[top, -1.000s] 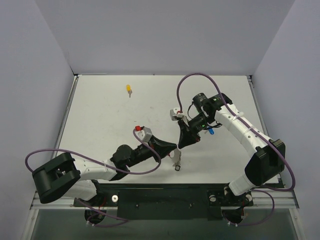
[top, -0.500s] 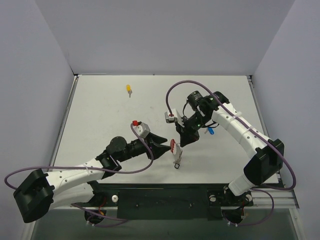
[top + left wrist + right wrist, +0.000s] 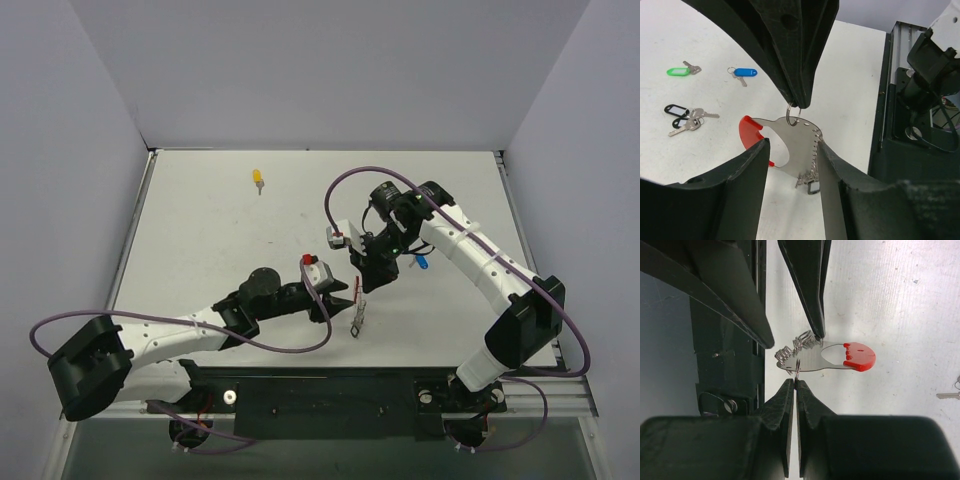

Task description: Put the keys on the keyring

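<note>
The keyring (image 3: 792, 145) is a silver plate with a red arc (image 3: 751, 131) and small silver pieces dangling; it also shows in the top view (image 3: 356, 315) and the right wrist view (image 3: 812, 360). My right gripper (image 3: 796, 381) is shut on the keyring's small wire ring and holds it up by that ring. My left gripper (image 3: 790, 167) is open, both fingers pointing at the silver plate. The blue key (image 3: 745, 73), a green key (image 3: 679, 71) and black keys (image 3: 681, 114) lie on the table beyond. A yellow key (image 3: 258, 179) lies at the far left.
The white table (image 3: 220, 240) has grey walls on three sides. A black rail (image 3: 330, 395) runs along the near edge by the arm bases. Purple cables loop off both arms. The two grippers (image 3: 352, 292) are close together at the table's middle.
My left arm has swung its wrist to the right, its fingers staying at the keyring. My right gripper has stayed nearly in place, holding the keyring.
</note>
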{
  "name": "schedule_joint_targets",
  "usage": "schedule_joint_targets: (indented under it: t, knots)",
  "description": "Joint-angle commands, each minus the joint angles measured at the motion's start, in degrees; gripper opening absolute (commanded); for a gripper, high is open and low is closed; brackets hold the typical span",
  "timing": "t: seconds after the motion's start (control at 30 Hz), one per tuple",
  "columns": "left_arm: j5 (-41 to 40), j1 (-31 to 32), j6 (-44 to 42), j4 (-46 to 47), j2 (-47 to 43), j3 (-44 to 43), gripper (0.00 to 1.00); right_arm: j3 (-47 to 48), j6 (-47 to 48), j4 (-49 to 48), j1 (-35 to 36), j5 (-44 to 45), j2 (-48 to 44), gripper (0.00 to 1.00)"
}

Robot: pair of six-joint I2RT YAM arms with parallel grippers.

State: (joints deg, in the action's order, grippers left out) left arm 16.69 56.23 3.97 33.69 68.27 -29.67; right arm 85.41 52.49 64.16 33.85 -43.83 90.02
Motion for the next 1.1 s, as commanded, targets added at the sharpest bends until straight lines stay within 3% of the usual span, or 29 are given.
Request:
schedule_joint_targets:
  t: [0.0,0.57,1.07]
  knots:
    - [-1.7,0.3,-3.0,10.1,2.5,-0.9,0.51,1.8,0.5,3.5,0.4,-1.0,0.5,0.00]
    - [3.4,-0.9,5.2,23.2,7.9,1.6,0.31,2.0,1.9,4.5,0.4,-2.7,0.4,0.00]
    - [9.3,-2.7,10.4,28.4,11.4,1.3,0.27,2.0,2.7,4.9,0.3,-3.6,0.5,0.00]
